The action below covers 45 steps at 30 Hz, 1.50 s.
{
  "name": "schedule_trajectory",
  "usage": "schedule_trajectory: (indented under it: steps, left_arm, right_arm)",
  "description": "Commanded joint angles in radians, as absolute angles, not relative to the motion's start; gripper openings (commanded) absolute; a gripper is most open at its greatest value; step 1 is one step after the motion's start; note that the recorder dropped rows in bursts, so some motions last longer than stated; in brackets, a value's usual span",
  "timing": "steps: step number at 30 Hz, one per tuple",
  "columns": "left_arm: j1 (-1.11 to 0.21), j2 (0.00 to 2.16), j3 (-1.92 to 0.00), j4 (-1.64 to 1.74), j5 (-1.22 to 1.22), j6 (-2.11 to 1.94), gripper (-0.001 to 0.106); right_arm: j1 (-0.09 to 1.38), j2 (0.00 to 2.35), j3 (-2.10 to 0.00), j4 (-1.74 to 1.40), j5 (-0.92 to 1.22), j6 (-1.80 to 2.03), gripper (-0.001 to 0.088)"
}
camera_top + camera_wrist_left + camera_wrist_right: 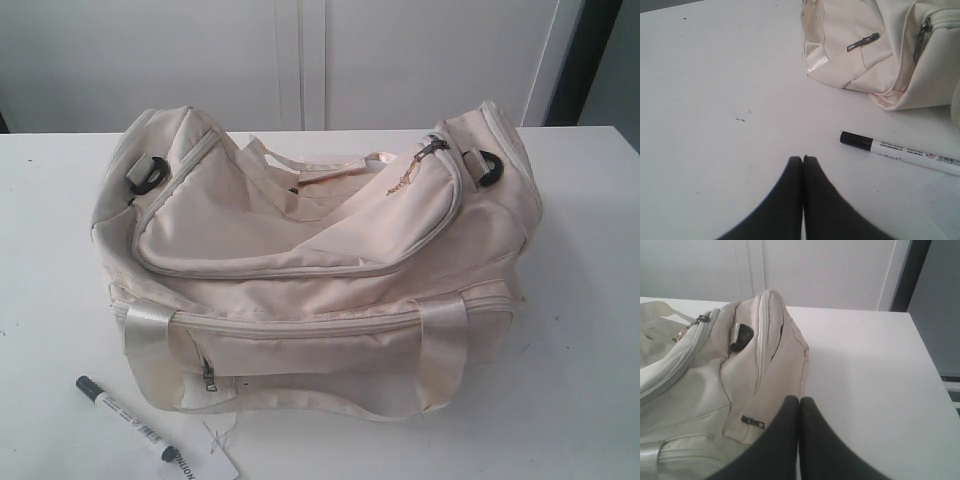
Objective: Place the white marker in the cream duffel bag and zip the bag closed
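White surface holds the white marker near-left of the cream duffel bag; both jaws pinched together, empty; nudged, it may roll.

You have the bag on the middle of the table, its long side toward the exterior camera. The marker lies slanted on the table before the bag's left end, apart from it. A tag lies just right of the marker's near end. Your left gripper is over the table near the marker, and your right gripper is by the bag's right end.
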<state>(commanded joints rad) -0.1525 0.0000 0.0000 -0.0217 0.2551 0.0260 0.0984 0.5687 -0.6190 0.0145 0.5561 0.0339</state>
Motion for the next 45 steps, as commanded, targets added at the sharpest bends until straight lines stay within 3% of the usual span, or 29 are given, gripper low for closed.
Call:
schedule_trajectory:
  steps: [23,45]
  left_arm:
    - [-0.153,0.0,0.0,-0.022,0.255,0.026,0.0]
    - [-0.153,0.0,0.0,-0.022,0.255,0.026,0.0]
  right_arm:
    - [0.098,1.037,-0.858,0.164,0.684,-0.026,0.0]
    - [0.098,1.167,-0.911,0.367,0.698,-0.202,0.0]
